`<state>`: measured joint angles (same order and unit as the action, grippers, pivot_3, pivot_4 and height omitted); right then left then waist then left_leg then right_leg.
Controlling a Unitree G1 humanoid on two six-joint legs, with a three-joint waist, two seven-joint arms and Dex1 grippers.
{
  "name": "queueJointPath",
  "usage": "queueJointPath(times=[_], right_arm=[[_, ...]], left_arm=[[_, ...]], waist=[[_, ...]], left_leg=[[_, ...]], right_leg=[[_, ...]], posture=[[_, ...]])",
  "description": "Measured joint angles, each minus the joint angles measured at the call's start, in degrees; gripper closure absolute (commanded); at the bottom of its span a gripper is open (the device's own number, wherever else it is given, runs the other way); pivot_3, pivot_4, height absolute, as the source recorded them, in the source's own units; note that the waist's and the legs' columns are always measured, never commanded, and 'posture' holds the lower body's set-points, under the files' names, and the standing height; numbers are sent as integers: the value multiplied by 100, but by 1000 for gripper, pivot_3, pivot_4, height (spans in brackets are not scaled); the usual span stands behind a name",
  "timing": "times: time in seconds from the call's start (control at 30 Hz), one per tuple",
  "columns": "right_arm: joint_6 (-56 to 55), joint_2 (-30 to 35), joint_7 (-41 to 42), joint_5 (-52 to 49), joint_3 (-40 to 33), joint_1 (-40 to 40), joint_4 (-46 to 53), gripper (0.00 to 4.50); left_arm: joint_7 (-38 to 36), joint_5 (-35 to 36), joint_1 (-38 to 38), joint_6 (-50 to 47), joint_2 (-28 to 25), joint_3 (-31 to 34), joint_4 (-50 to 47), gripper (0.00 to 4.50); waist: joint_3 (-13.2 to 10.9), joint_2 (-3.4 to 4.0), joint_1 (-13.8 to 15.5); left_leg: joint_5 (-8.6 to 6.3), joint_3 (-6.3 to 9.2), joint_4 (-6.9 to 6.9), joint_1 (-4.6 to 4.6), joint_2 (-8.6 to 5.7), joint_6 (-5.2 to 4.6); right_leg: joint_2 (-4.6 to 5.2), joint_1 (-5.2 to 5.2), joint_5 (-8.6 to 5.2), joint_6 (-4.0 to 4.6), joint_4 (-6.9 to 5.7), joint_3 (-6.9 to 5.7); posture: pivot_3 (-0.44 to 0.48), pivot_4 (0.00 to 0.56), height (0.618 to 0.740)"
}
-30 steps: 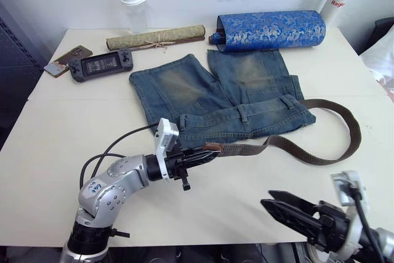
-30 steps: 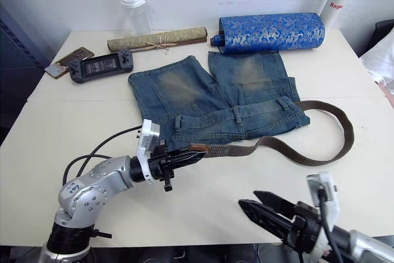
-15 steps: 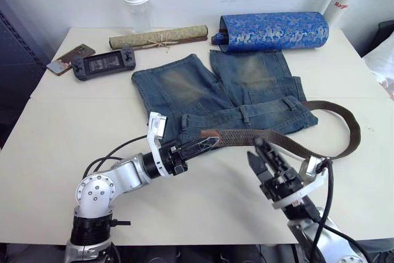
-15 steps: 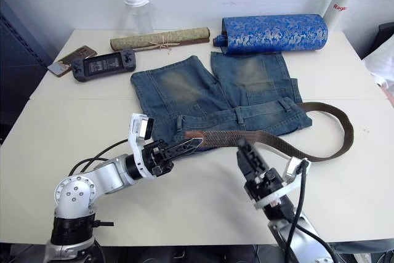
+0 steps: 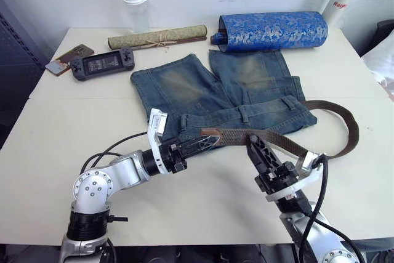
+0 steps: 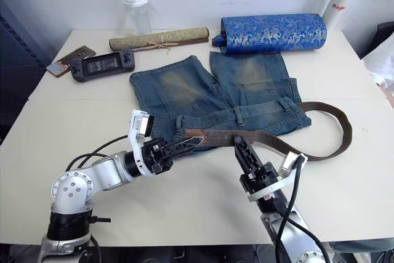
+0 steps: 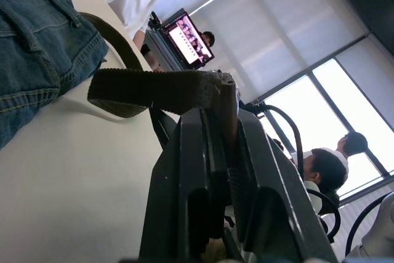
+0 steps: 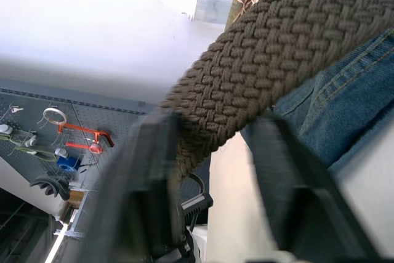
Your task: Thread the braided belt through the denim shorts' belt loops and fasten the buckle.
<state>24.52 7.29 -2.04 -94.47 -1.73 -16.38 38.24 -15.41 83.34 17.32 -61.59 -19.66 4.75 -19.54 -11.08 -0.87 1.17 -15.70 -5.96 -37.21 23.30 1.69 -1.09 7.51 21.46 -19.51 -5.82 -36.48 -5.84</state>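
1. Where things sit: the denim shorts (image 5: pixel 225 93) lie flat mid-table with the waistband facing the robot. The braided belt (image 5: pixel 320 129) runs along in front of the waistband and curls into a big loop off to the right.
2. The left gripper (image 5: pixel 206 142) is pinched tight on the belt's leather end tab (image 5: pixel 211 132), holding it well above the table right by the waistband. In the left wrist view the strap is clearly sandwiched between the fingers.
3. The right gripper (image 5: pixel 253 145) has its fingers spread on either side of the strap a bit further along. In its wrist view there's a gap on both sides, so no grip yet.
4. My take: pinch the right one down first so the strap stops sagging, then aim the tab flat at the nearest belt loop (image 5: pixel 244 113).
5. Watch the slack so it doesn't drag the shorts sideways.
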Motion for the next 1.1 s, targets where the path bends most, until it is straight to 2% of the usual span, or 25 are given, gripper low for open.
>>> queueJointPath(times=[0.03,0.27,0.33,0.37,0.53,0.63,0.73,0.77,0.8,0.83,0.93,1.03,1.07,1.1], right_arm=[[-11,-3,2,3,0,19,-37,4414],[-91,-108,181,54,4,-7,-46,4469],[-138,-165,239,36,-23,-66,-27,4500],[-211,-181,240,4,-82,-68,-5,4500],[-630,-199,200,-227,-616,-21,220,4500],[-867,-183,77,-258,-955,88,216,4500],[-1081,85,-11,-409,-1499,336,196,4500],[-1133,290,-65,-509,-1762,446,168,4500],[-1176,419,-96,-579,-1930,532,161,4500],[-1198,464,-111,-607,-2008,574,157,4500],[-1233,676,-207,-795,-2388,677,121,4500],[-1246,841,-258,-906,-2638,675,76,4500],[-1245,918,-266,-952,-2739,686,75,4500],[-1249,968,-269,-975,-2833,685,74,4500]], left_arm=[[-7,-9,0,0,-16,-16,5,4500],[-302,-248,-83,153,-132,-140,1,4500],[-440,-487,-116,262,-156,-225,-8,3569],[-527,-736,-113,355,-180,-338,-32,3341],[-979,-1804,-24,842,-200,-738,-47,1098],[-1216,-2594,86,1361,-238,-976,-64,1098],[-1488,-4263,308,2471,-561,-1809,28,1098],[-1491,-5232,542,3148,-598,-2328,315,1098],[-1482,-5776,689,3534,-555,-2587,585,1098],[-1481,-5998,752,3701,-525,-2692,715,1098],[-1440,-7410,1212,4676,-459,-3393,1469,1098],[-1388,-8308,1569,5270,-425,-3724,2100,1098],[-1333,-8645,1668,5476,-403,-3761,2365,1593],[-1244,-8922,1698,5742,-392,-3763,2536,1803]], waist=[[0,0,-1],[0,0,3],[0,0,1],[0,0,6],[0,0,12],[0,1,11],[1,4,23],[0,11,54],[0,13,60],[1,13,60],[0,13,41],[0,14,14],[0,14,7],[0,14,7]], left_leg=[[0,0,0,0,0,0],[0,-2,0,1,-1,-1],[0,-2,1,1,0,-1],[0,-3,1,1,-2,-1],[-2,-4,3,0,0,-2],[-2,-8,4,0,-1,-1],[-2,-17,6,-2,-6,-3],[0,-17,6,-1,-15,-7],[-1,-21,6,-1,-18,-13],[-3,-23,6,-1,-18,-15],[-21,-25,6,3,-9,-44],[-18,-30,7,1,0,-38],[-18,-34,8,-1,2,-38],[-19,-35,6,-3,4,-39]], right_leg=[[0,0,0,0,0,0],[2,1,0,0,0,0],[1,1,0,1,0,1],[2,1,0,0,1,1],[2,2,0,0,2,2],[2,4,0,1,3,3],[-1,5,0,1,2,3],[-8,5,0,0,3,-1],[-2,7,1,-1,3,1],[1,7,1,-2,3,2],[14,7,2,-4,12,5],[8,10,2,-4,6,0],[5,13,2,-4,5,-6],[6,12,2,-4,3,-6]], posture=[[0,150,717],[0,150,717],[0,150,717],[0,150,717],[0,150,717],[0,150,717],[0,150,717],[0,150,717],[0,150,717],[0,150,717],[0,150,717],[0,150,717],[0,150,717],[0,150,717]])
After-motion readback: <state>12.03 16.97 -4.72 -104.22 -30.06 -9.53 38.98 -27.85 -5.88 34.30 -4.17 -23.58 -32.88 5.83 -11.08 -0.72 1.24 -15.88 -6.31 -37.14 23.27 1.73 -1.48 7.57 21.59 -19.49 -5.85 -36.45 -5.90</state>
